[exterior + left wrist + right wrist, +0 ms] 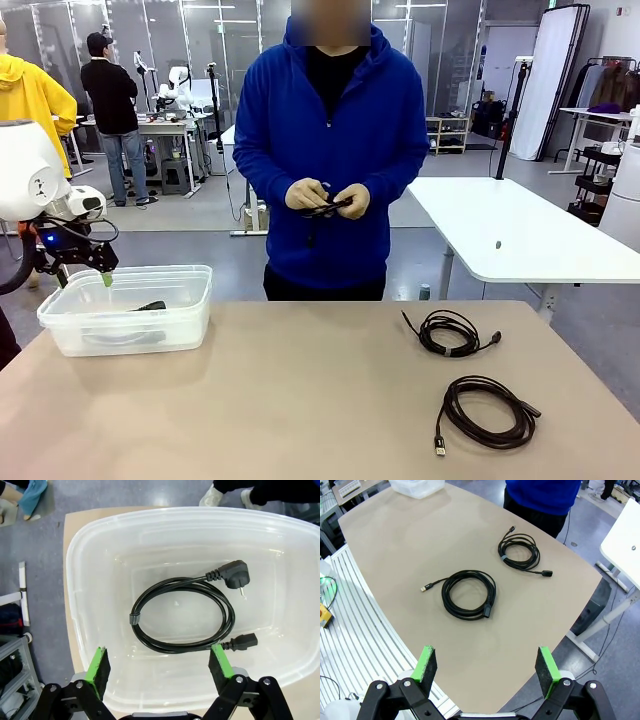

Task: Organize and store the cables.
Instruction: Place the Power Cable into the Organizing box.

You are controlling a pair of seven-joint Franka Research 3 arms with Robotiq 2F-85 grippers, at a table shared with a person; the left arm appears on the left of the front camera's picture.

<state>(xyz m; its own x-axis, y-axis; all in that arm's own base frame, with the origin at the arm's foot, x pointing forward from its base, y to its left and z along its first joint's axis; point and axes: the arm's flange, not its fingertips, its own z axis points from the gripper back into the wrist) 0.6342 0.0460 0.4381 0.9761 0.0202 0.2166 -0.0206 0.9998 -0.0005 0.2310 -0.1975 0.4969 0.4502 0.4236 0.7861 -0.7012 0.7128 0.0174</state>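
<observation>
My left gripper (158, 652) hangs wide over the clear plastic bin (90, 545) holding the coiled black power cord (182, 615); I should rise straight, clearing its rim. My right gripper (485, 652), wide too, overlooks two coiled black cables (468, 594) on the tabletop (420, 540).

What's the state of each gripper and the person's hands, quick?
Left gripper: jaws open, empty, over the bin holding one cord.
Right gripper: jaws open, empty, over the table.
Person's hands: holding a black cable.
</observation>
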